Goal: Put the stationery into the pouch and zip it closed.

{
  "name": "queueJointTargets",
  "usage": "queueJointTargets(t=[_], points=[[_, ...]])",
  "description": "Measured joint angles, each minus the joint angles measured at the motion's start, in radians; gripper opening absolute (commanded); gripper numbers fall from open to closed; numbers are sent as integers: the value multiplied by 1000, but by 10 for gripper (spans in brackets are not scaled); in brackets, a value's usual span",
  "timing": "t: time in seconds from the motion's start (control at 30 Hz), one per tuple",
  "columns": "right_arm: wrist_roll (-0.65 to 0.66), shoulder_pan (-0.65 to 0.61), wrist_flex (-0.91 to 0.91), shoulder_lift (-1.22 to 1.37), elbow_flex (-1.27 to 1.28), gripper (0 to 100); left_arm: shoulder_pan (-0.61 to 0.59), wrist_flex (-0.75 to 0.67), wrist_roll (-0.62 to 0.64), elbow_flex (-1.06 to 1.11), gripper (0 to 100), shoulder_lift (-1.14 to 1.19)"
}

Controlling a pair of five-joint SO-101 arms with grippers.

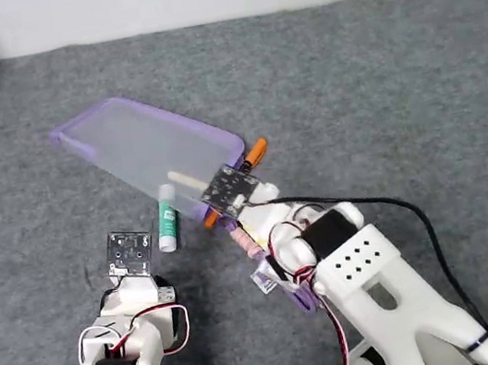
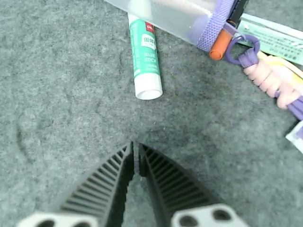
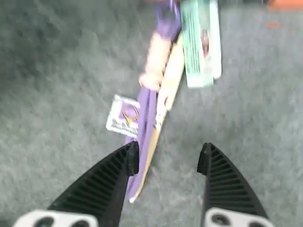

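In the high view, the translucent purple pouch (image 1: 135,149) is lying on the grey surface (image 1: 394,73), stretching from the upper left toward the centre of the frame. The glue stick (image 1: 167,219) is lying just below the pouch's lower edge, outside it. The orange marker (image 1: 256,152) is lying at the pouch's right end, partly covered by the right arm (image 1: 373,283), which is reaching in from the lower right. The left arm (image 1: 129,333) is sitting at the lower left, pointing toward the glue stick.

In the left wrist view, the left gripper (image 2: 135,158) is hovering over bare surface with its fingers pressed almost together and gripping nothing. The glue stick (image 2: 146,56) is lying ahead of it, apart, one end tucked beneath the pouch (image 2: 180,16). Beside the pouch corner are lying the marker's orange end (image 2: 220,46), a pink cord (image 2: 272,80) and a green packet (image 2: 274,40).

In the right wrist view, the right gripper (image 3: 169,149) is holding its fingers wide apart, empty. A purple strap (image 3: 144,118) is running past one finger, with a small tag (image 3: 122,116), the pink cord (image 3: 156,56) and the green packet (image 3: 201,42) lying farther out.
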Motion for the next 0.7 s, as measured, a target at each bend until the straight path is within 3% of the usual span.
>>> queueJointTargets(t=[0.3, 0.53, 0.7], points=[[-72, -129, -172, 167, -29, 212, -2, 0, 0, 0, 17, 0], [-75, -135, -379, 456, -29, 212, 0, 0, 0, 0, 17, 0], [-75, -135, -450, 514, -29, 211, 0, 0, 0, 0, 17, 0]])
